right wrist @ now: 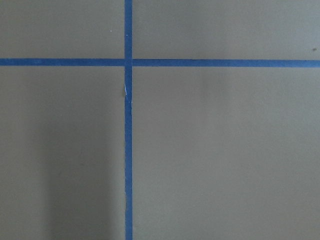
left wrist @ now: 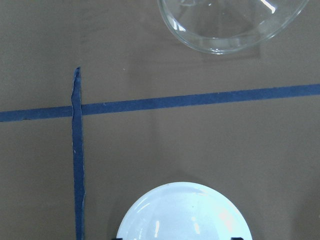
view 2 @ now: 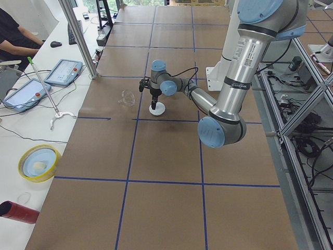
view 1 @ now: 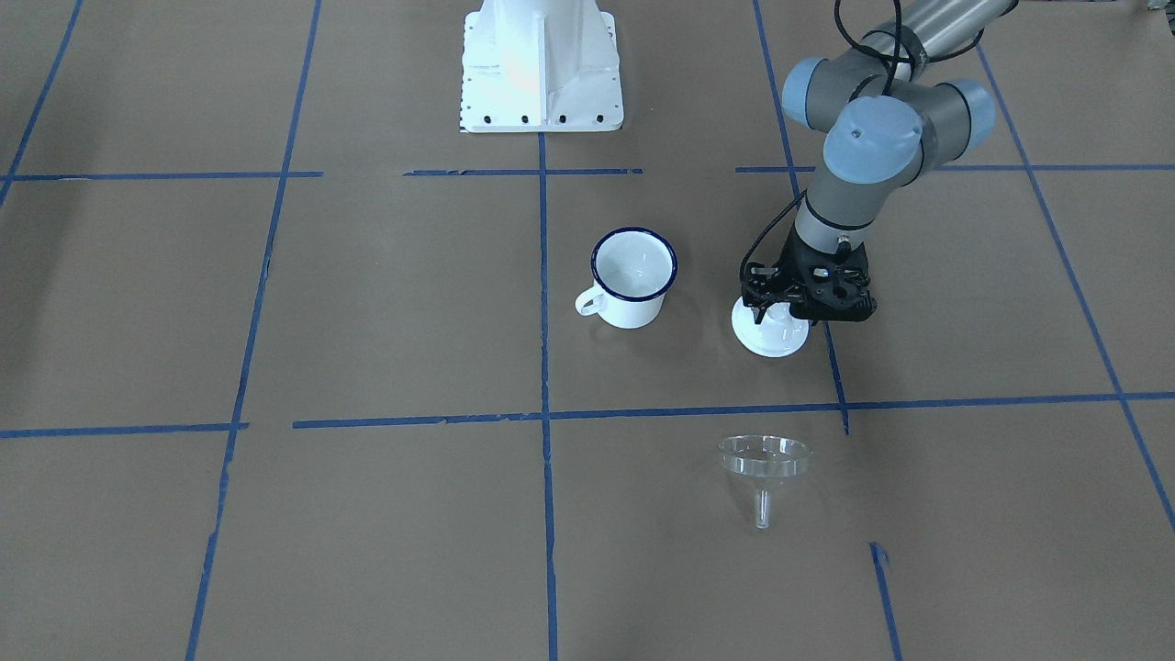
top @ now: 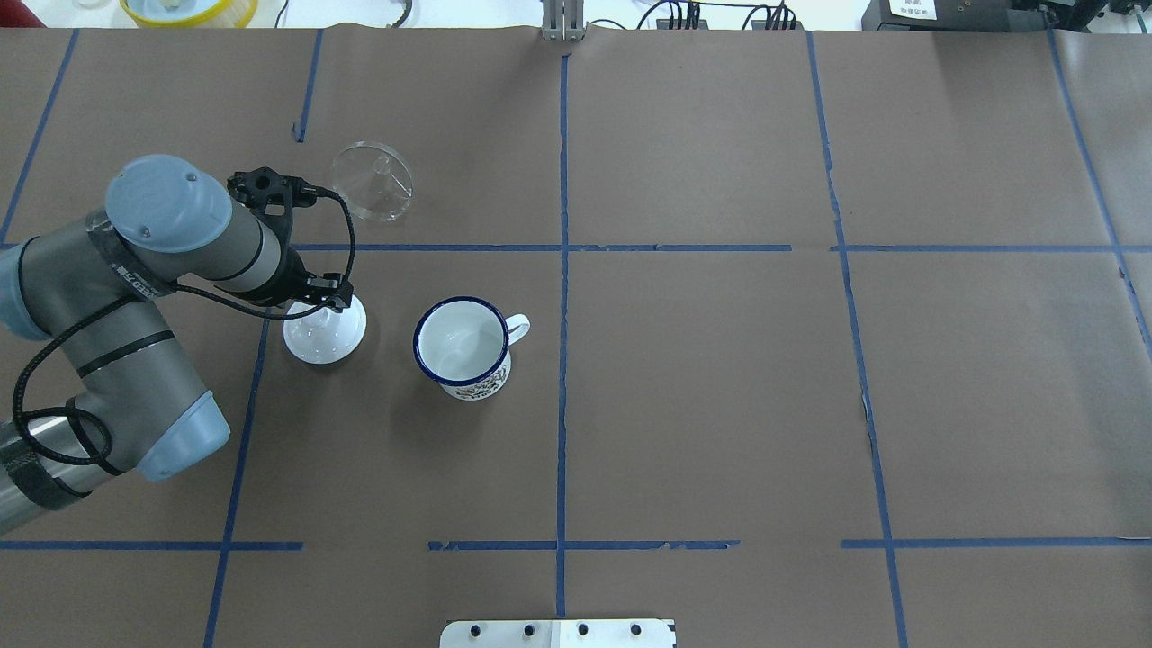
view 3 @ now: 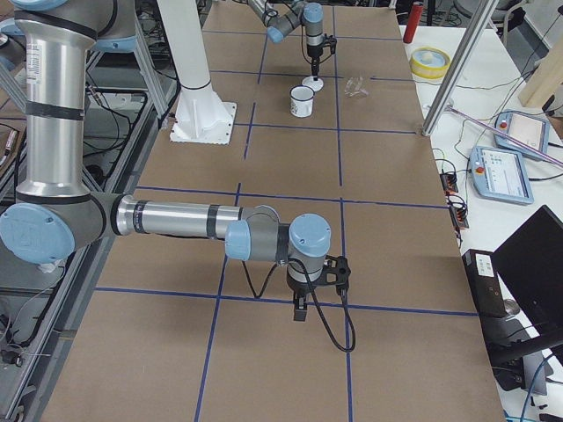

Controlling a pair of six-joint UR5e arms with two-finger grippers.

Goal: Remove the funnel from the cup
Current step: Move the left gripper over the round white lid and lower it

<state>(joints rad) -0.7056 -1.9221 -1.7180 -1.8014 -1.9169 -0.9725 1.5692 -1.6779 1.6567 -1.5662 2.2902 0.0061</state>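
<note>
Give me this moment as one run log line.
funnel: out of cup, lying on its side | cup: upright, empty | left claw: at white lid, grip unclear | right claw: far from cup

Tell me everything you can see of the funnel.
The funnel is small and clear, glass or plastic by its look, with a wide round cone and a short narrow spout. It lies tipped on its side on the brown-papered table, spout pointing away from the robot, out of the cup and well apart from it. Only the table touches it.
</note>
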